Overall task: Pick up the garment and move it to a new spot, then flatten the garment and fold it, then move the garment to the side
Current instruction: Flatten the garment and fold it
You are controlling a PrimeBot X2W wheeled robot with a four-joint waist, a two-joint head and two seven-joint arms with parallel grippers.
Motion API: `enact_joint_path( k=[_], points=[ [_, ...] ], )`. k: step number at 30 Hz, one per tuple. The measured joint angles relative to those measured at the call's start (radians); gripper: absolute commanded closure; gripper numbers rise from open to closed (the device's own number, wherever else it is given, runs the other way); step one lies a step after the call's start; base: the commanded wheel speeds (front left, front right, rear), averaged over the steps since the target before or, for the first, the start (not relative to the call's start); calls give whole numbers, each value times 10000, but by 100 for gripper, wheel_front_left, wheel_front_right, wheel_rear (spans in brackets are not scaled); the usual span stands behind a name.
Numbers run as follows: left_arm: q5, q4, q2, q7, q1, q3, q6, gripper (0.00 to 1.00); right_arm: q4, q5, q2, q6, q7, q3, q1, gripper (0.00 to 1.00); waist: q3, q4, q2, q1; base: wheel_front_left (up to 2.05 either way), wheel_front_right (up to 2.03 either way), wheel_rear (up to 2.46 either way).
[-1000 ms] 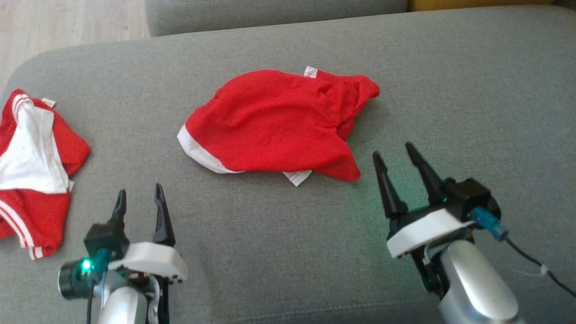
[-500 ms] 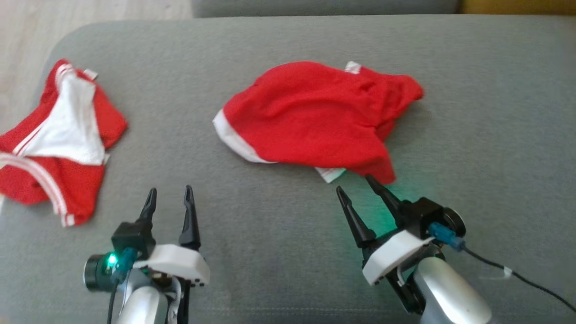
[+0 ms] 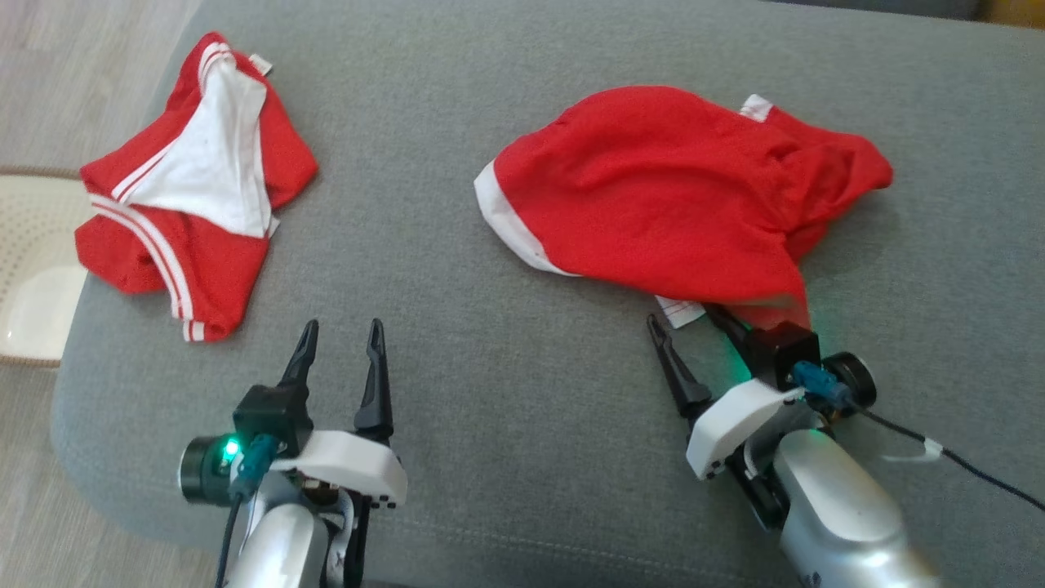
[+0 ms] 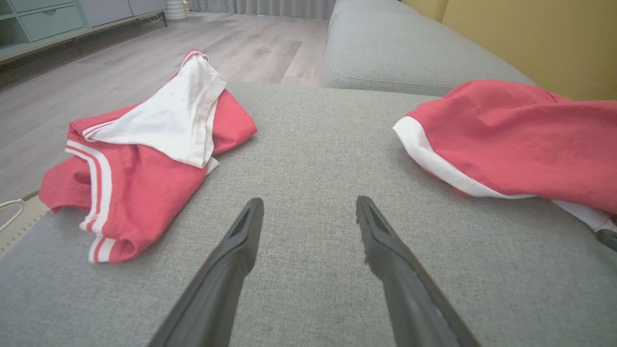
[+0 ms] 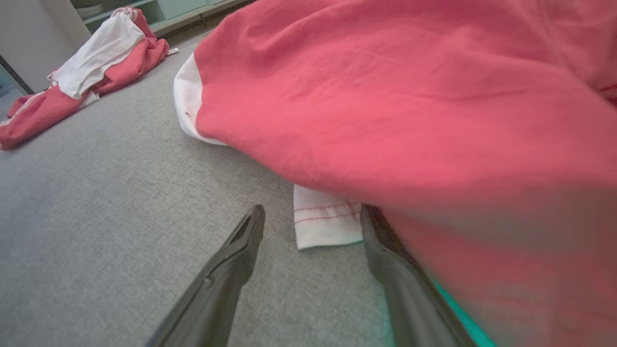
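Arms inspected: silver-grey forearm shells (image 3: 841, 523), white wrist plates (image 3: 739, 416) (small dark screws), black taper-fingered left gripper (image 3: 342, 331) and right gripper (image 3: 684, 327); blue cable plugs (image 3: 816, 382), green lamp (image 3: 231, 447), trailing black cable (image 3: 980, 482).

home living room: grey sofa (image 4: 308, 144), wood floor (image 4: 120, 62)

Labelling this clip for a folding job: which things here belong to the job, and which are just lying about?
In the job: crumpled red garment; right gripper, fingers open at its near edge; left gripper, fingers open.
Lying about: second red-and-white garment at the left; grey sofa; pale tray on the floor.
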Motion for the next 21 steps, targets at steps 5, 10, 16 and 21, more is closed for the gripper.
enact_joint_path(
  k=[5, 10, 16, 21],
  points=[
    [-33, -61, -2, 0, -115, -65, 79, 0, 451, -207, 4, 0, -102, -81, -344, 0, 220, 147, 0, 0, 0, 0, 0],
    [-81, -48, -4, 0, -141, -52, 86, 0, 575, -203, 13, 0, -130, -190, -504, 100, 259, 67, 0, 0, 0, 0, 0],
    [-81, -25, -4, 0, -188, 21, 84, 0, 318, -205, -8, 0, -84, -470, -419, 100, 171, -206, 0, 0, 0, 0, 0],
    [-81, 13, -2, 0, -190, 138, 75, 0, -750, -205, -261, 0, -73, -1066, -35, 100, -8, -641, 0, 0, 0, 0, 0]
  ],
)
